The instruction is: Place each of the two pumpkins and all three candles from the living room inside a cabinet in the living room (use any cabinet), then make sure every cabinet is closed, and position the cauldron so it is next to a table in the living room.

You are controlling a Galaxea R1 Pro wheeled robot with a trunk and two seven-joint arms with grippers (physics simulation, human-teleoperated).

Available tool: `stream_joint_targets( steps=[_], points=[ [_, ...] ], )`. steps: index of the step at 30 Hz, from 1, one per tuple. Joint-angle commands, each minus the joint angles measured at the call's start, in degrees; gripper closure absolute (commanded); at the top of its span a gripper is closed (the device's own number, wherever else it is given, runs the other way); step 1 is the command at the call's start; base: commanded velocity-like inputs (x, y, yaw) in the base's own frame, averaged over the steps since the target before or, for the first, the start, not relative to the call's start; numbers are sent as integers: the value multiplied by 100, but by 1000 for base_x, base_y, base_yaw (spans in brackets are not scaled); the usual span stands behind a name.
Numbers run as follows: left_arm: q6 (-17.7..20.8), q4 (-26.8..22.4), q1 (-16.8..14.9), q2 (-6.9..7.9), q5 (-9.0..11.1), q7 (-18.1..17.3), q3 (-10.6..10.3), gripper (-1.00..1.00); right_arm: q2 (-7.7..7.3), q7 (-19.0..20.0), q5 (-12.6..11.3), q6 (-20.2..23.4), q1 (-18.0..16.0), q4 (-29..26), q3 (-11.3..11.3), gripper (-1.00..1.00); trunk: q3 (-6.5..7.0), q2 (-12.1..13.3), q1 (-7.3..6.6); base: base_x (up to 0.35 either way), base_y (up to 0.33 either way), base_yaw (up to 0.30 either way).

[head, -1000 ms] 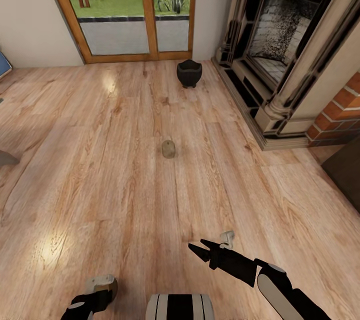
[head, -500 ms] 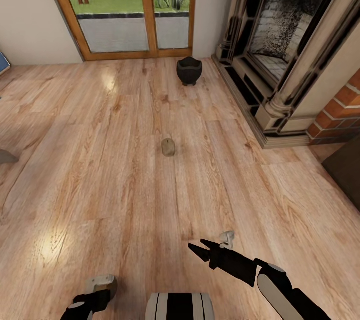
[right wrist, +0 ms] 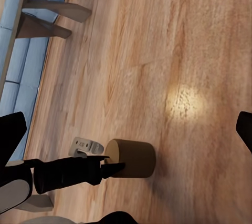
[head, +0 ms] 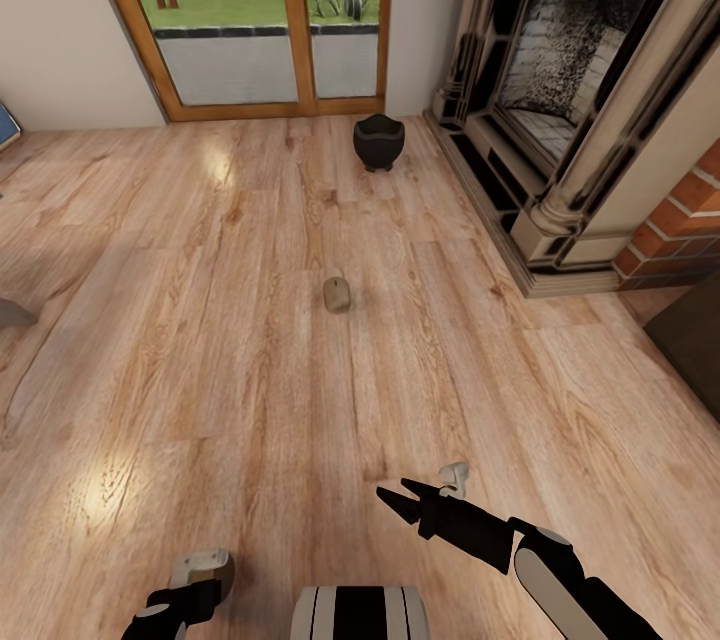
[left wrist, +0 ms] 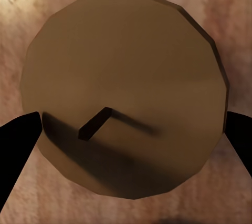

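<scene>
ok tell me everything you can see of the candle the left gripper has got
The short tan cylindrical candle looks waxy and matte, with a many-sided round top and a short dark wick leaning over near its centre. It stands upright above the wooden plank floor, between the left gripper's black fingers, which sit at its two sides. In the right wrist view its smooth side wall and flat top edge show beside the left arm.

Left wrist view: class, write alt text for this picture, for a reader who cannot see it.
A tan cylindrical candle, seen from straight above with its short dark wick leaning sideways, is held above the wooden floor. The left gripper has its two black fingers on either side of the candle, at its rim.
</scene>
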Motion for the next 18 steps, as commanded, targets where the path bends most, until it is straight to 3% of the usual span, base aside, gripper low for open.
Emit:
stream_joint_targets(
  steps=[1, 15, 18],
  points=[
    [0, 3, 2, 1, -5, 1, 1, 100, 0, 0, 0, 0, 0, 0, 2, -100, 0, 0, 1, 0, 0, 0],
    [0, 3, 2, 1, 0, 6, 1, 100, 9, -7, 0, 0, 0, 0, 4, -100, 0, 0, 1, 0, 0, 0],
    [9, 3, 2, 4, 0, 3, 1, 100, 27, -8, 0, 0, 0, 0, -1, -100, 66, 4, -7, 0, 0, 0]
  ],
)
